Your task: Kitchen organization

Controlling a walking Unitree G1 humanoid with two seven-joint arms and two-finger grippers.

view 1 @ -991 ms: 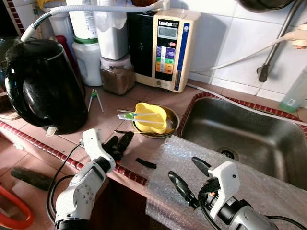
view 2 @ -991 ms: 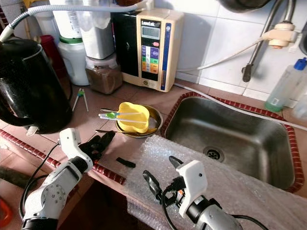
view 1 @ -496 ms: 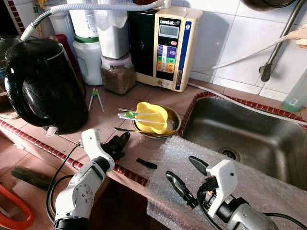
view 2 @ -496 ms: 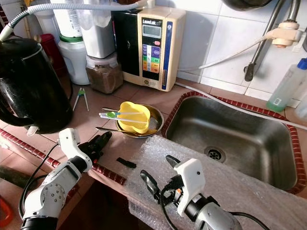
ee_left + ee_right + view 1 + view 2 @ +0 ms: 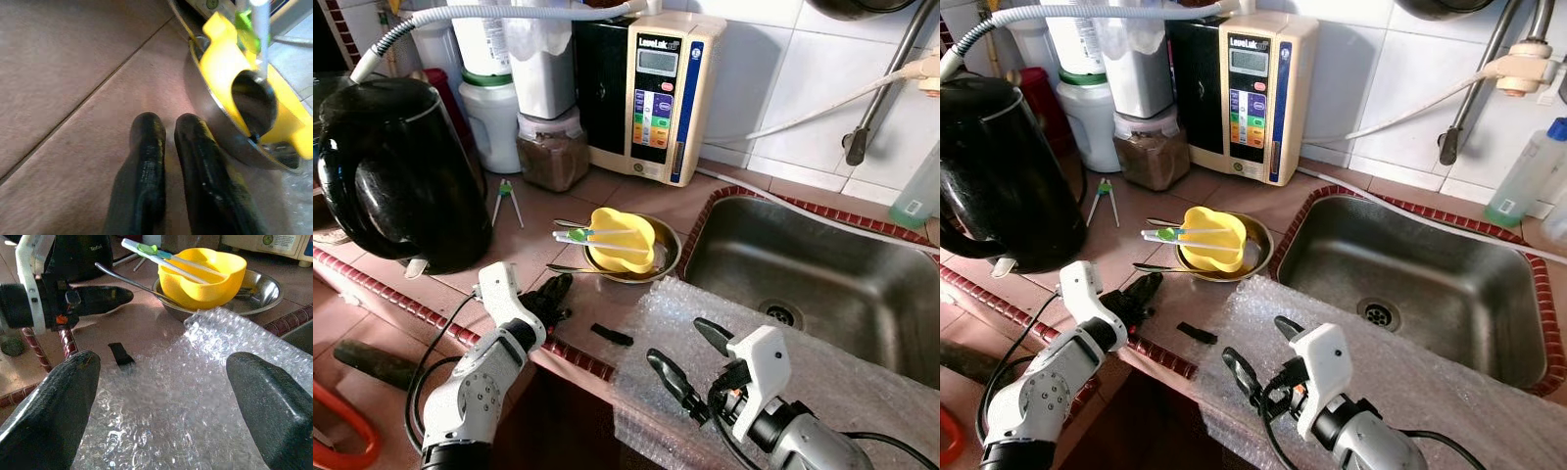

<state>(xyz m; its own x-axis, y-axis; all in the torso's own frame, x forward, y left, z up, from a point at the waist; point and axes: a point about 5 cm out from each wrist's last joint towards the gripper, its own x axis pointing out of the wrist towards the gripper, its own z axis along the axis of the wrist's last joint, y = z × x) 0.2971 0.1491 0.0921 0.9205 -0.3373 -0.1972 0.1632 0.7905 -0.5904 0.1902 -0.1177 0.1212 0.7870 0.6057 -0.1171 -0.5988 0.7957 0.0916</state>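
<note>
Bubble wrap [image 5: 822, 372] under spread right end effector [image 5: 690, 354]; closed left end effector [image 5: 553, 297] beside steel bowl [image 5: 668, 257].

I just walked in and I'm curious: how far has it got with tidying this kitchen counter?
It looks barely started. Nothing looks put away: the yellow bowl with chopsticks across it sits in a metal dish, and bubble wrap drapes the sink edge. The left gripper rests shut on the counter near the dish; the right gripper hovers open above the wrap. Everything remains.
</note>
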